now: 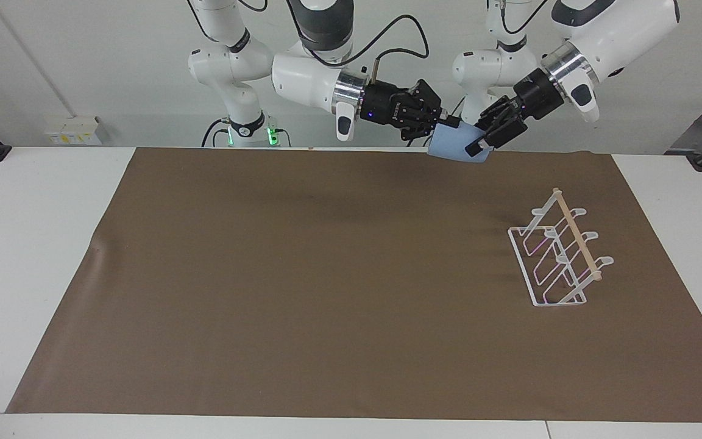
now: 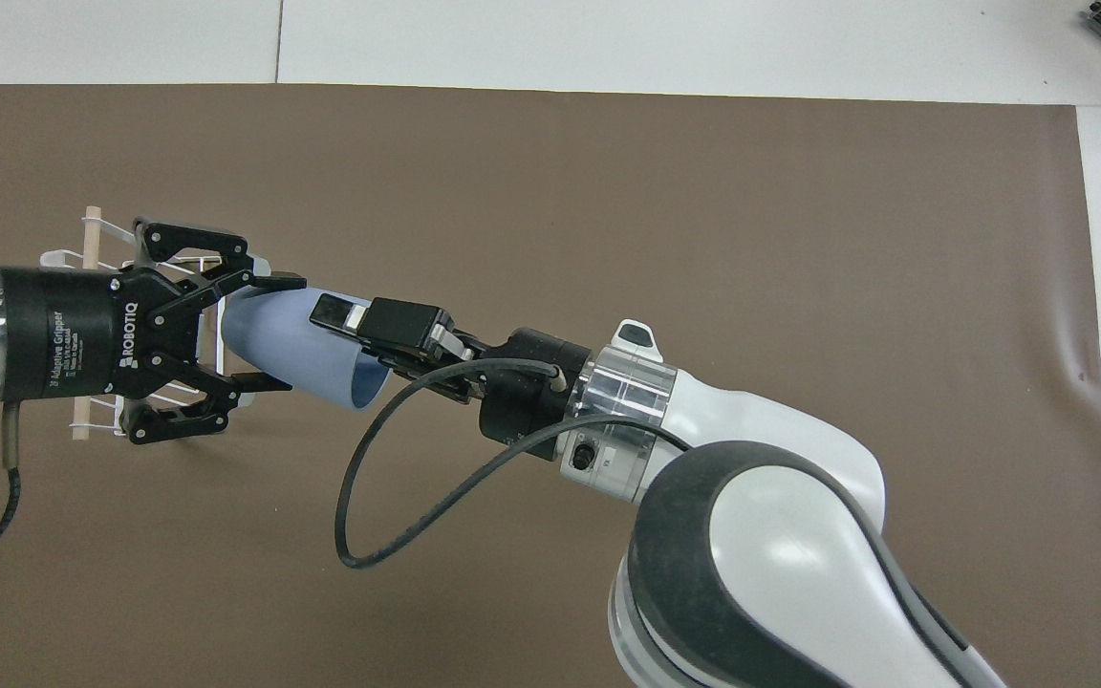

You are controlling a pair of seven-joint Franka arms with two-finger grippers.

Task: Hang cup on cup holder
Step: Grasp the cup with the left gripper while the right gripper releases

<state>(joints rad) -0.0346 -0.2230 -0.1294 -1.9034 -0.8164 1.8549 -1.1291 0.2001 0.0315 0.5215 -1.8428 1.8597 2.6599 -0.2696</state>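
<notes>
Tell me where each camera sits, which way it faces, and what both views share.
Facing view: high across the table, looking at the robots; both arms show along the top.
Overhead view: high above the robots' end, looking forward and steeply down; only forearms and grippers show.
Shared: left gripper and right gripper meeting at the cup in mid-air, the cup holder on the brown mat, seen half a turn apart.
</notes>
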